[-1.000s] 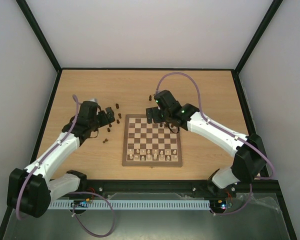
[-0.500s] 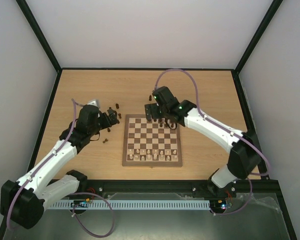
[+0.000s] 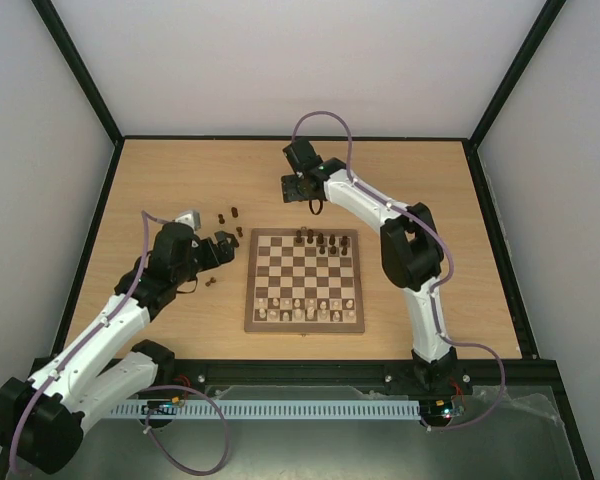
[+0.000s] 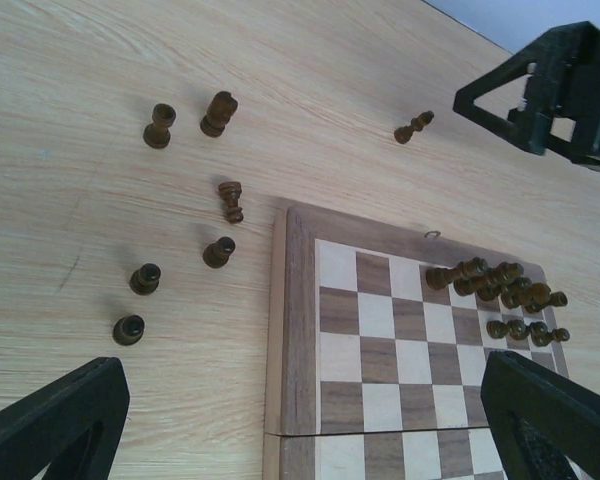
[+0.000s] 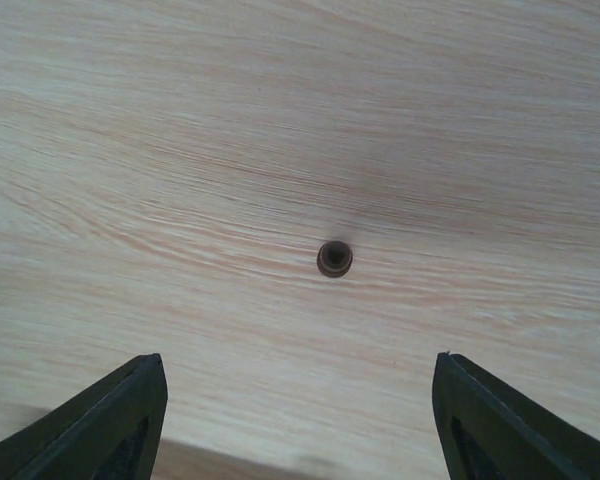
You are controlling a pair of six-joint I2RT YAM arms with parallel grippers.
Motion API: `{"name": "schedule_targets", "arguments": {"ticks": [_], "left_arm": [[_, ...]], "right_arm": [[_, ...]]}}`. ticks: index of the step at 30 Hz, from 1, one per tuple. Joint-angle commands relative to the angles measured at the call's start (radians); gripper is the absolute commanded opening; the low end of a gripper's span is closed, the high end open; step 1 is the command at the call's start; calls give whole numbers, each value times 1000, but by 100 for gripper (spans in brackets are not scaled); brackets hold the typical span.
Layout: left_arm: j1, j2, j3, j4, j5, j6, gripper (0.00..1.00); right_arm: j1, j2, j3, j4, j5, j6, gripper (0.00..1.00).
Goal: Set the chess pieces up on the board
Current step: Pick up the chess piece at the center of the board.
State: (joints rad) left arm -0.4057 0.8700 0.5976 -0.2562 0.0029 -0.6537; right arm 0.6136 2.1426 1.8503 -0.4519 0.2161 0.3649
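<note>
Pale walls (image 3: 280,60) and black frame posts (image 3: 80,70) are set around a light-wood bench (image 3: 180,170). Over the far part of that bench, beyond the far edge of the board (image 3: 248,290), the right gripper (image 3: 299,187) is held with its fingers (image 5: 110,420) spread wide and nothing gripped. Ahead of the open fingers, centred between them but touched by neither, a single dark piece (image 5: 334,258) is seen from above as a small round top on bare wood. The white right arm (image 3: 420,270) is stretched from its base at the near right, past the right side of the board, to reach this spot.

The left gripper (image 3: 226,246) is placed just beside the board's left edge, likewise opened wide and empty. Only its two finger ends (image 4: 60,425) are shown, at the lower corners of the left wrist view. Around it six loose dark pieces (image 4: 219,251) are scattered on the bench to the left of the board: two close together furthest out, two near the board's far-left corner and two nearer the arm. All six are off the board. Some stand upright, and at least one lies on its side.

On the board itself a group of dark pieces (image 3: 323,240) is placed on the far rows, from the middle toward the right — set in rows, one to a square. Pale pieces (image 3: 305,308) are lined up along the two near rows.
</note>
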Motion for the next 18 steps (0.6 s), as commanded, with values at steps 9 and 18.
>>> {"name": "schedule_targets", "arguments": {"ticks": [9,18], "left_arm": [[-5,-21,-44,29,46,17,99],[-5,-29,-44,21,15,17,100]], "right_arm": [[-23,161,107,-24,28,-46,57],[-33,249,186,-5,45,-57,43]]}}
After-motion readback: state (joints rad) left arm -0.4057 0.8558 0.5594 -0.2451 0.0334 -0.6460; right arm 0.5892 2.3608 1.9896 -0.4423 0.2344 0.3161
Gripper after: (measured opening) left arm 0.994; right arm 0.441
